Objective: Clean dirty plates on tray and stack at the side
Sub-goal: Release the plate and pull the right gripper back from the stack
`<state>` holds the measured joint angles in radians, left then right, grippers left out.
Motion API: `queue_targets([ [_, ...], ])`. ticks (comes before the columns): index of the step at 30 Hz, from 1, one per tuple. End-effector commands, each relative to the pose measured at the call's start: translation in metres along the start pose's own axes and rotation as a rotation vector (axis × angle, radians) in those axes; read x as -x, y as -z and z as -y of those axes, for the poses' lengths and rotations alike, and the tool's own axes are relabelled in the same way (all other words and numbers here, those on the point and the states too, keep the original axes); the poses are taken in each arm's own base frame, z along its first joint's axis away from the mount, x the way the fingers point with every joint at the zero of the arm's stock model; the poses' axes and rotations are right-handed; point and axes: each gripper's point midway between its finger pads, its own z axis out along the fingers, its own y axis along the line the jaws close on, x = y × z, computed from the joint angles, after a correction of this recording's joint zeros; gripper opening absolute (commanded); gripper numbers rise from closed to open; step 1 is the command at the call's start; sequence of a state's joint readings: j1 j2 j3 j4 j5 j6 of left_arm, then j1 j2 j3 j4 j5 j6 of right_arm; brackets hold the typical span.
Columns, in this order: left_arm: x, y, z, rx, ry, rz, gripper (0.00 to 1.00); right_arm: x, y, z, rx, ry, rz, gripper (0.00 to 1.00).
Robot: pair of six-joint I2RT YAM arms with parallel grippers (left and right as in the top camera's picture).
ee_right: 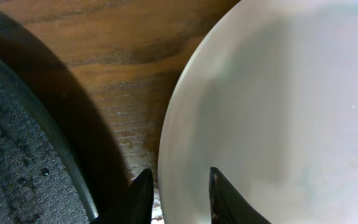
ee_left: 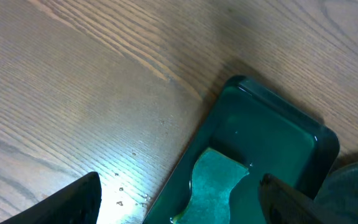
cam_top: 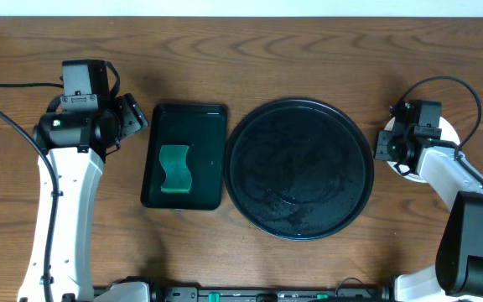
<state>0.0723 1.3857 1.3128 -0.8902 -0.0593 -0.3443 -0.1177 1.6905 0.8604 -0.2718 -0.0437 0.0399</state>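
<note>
Round black tray (cam_top: 300, 168): centre of the overhead frame, droplets on its surface. Pale plate (ee_right: 278, 106): on the worktop (cam_top: 309, 50) at the right of frame, just beside the tray and not touching it. Right hand (ee_right: 179, 180): fingers close together astride the plate's left rim; cannot tell whether they pinch it. Left hand (ee_left: 179, 205): fingers wide apart, holding nothing, by the upper-left corner of the rectangular tray (cam_top: 204, 126), which carries a green sponge (cam_top: 174, 168).

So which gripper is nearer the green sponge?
Left. The left gripper hovers just beside the small rectangular tray holding the sponge; the right gripper is across the round tray, at the white plate.
</note>
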Motion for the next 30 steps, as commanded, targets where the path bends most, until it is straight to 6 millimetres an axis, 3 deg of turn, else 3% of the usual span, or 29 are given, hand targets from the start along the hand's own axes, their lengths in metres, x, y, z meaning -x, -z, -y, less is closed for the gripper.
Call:
queue_targets([
  [1, 0.005, 0.002, -0.003, 0.013, 0.016, 0.015, 0.81, 0.004, 0.001, -0.011, 0.027, 0.03, 0.006, 0.26],
  [5, 0.005, 0.002, -0.003, 0.013, 0.016, 0.015, 0.81, 0.003, 0.001, -0.011, 0.027, 0.03, 0.003, 0.11],
  [13, 0.005, 0.002, -0.003, 0.013, 0.016, 0.015, 0.81, -0.001, -0.006, -0.01, 0.026, 0.029, -0.014, 0.15],
  [21, 0.005, 0.002, -0.003, 0.013, 0.016, 0.015, 0.81, -0.001, -0.007, -0.011, 0.031, -0.001, -0.012, 0.09],
  [30, 0.005, 0.002, -0.003, 0.013, 0.016, 0.015, 0.81, 0.002, -0.003, -0.041, 0.202, 0.001, -0.005, 0.09],
])
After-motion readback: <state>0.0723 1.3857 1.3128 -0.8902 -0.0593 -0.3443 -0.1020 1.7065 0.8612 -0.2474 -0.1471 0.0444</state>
